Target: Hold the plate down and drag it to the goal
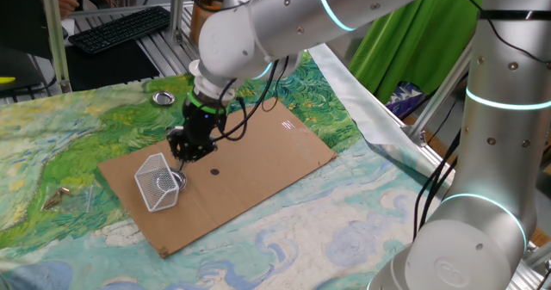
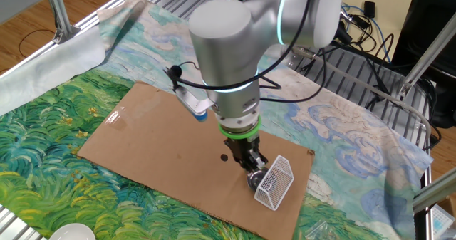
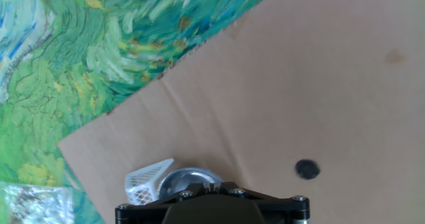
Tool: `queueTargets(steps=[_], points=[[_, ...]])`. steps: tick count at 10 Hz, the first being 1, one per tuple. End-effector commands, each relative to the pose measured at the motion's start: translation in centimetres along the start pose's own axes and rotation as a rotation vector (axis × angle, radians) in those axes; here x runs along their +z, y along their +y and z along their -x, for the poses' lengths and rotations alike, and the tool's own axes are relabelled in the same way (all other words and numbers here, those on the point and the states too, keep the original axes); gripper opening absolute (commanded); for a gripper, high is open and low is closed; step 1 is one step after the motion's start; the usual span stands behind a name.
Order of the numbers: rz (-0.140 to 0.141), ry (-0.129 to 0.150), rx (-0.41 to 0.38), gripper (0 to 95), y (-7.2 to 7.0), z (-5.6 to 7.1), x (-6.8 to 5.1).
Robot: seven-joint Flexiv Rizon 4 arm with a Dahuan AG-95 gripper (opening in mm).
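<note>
Right now my fingers (image 1: 181,163) press the small shiny steel plate (image 1: 178,181) lower left of frame, touching the white wire-mesh basket (image 1: 156,182); my gripper is closed. Risk: pushing on tips the basket, or the plate slips out sideways.

Bright even light, soft shadows, sharp focus, slight hand-view blur

A white mesh basket (image 1: 157,182) sits on brown cardboard (image 1: 258,157) over a green-blue swirled cloth (image 1: 69,135).
</note>
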State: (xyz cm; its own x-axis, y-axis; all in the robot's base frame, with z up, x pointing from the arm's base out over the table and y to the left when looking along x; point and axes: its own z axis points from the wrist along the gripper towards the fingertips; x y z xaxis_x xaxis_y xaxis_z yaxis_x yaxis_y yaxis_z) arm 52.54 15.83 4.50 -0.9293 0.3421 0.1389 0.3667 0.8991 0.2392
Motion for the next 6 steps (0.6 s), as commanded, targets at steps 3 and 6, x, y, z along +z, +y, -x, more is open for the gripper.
queueTargets(steps=[3, 6], points=[[-0.120, -0.024, -0.178, 0.0, -2.8, 2.6, -1.5], [-0.119, -0.034, -0.281, 0.0, -5.2, 4.8, -2.1]])
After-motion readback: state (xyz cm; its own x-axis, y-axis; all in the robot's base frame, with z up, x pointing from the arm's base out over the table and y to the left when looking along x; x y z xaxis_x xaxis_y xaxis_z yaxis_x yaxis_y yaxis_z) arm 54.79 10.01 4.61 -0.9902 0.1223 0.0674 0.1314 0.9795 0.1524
